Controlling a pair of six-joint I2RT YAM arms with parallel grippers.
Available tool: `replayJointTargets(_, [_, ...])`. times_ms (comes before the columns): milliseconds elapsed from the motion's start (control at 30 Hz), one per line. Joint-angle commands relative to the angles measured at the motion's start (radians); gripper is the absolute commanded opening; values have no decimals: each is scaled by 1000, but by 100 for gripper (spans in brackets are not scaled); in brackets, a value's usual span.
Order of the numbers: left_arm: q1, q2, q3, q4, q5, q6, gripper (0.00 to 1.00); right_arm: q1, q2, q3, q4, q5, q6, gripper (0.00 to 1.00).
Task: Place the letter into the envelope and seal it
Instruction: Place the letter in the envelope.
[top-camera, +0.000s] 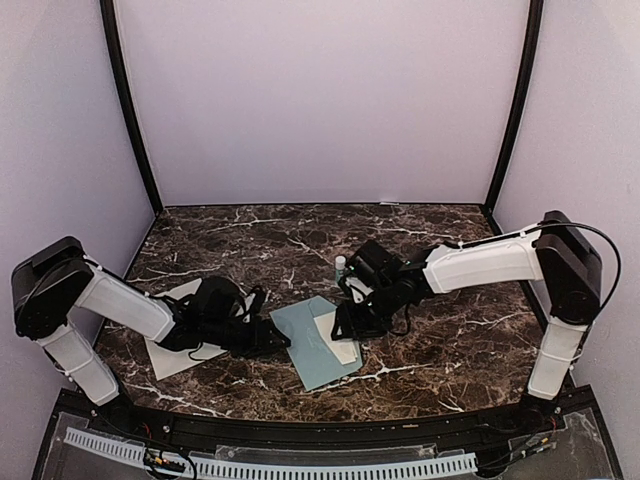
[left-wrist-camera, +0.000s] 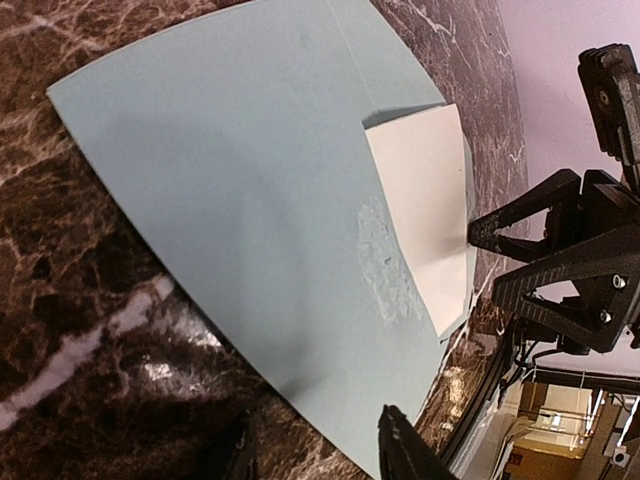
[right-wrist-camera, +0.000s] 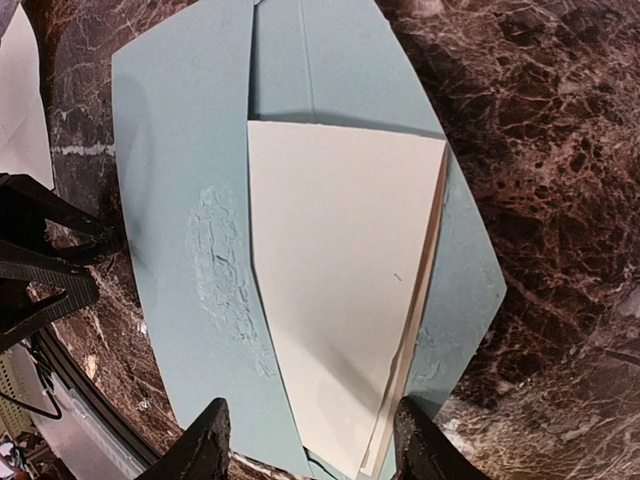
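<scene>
Pale teal paper is the envelope (top-camera: 300, 355), lying flat on the marble tabletop (top-camera: 450, 330) near the middle of the near edge. The letter (top-camera: 343, 348) shows as a cream patch in its opening. From the top camera, the left gripper (top-camera: 275, 338) sits at the envelope's left edge and the right gripper (top-camera: 348, 318) at its far-right side. A glue stick (top-camera: 340, 264) stands just behind them, and a white sheet (top-camera: 170, 355) lies under the left arm toward the left edge. In the left wrist view, that claw's fingers are spread over the envelope's near corner with nothing pinched. Across from it, the right claw's jaws gape too, tips just beside the cream paper. In the right wrist view the letter is tucked in as a cream wedge, and there's a rough crinkly patch (right-wrist-camera: 225, 270) on the teal right next to it, which looks like glue to me. That claw is about half open and holding nothing. My guess is the flap isn't pressed shut yet. It's all thin, light and floppy, so I'd expect it to skate on the polished stone and crease easily. I'd pin a corner away from the sticky bit and take the flap by its free edge.
</scene>
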Motion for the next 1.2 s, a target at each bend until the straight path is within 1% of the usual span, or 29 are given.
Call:
replayJointTargets(0, [-1,39,41,-29,-8,21,39,8,36,47,30,22,-32,52])
replayJointTargets(167, [0,60,55,-33,-5,28,35,9,79,84,0,68,-62,51])
replayJointTargets(233, [-1,64,57,-33,-3,29,33,9,91,99,-9,79,-72,51])
replayJointTargets(400, [-2,74,63,-36,4,31,31,12,121,132,-16,91,-93,55])
replayJointTargets(567, [-1,82,68,-35,7,33,31,28,151,158,-12,73,-109,54])
replayJointTargets(700, [-2,92,74,-33,9,33,30,52,170,184,-7,52,-130,51])
replayJointTargets(1000, [-2,99,78,-22,14,31,28,75,180,189,62,-49,-125,49])
replayJointTargets(1167, [0,103,80,-7,22,24,28,77,193,205,51,-37,-122,49])
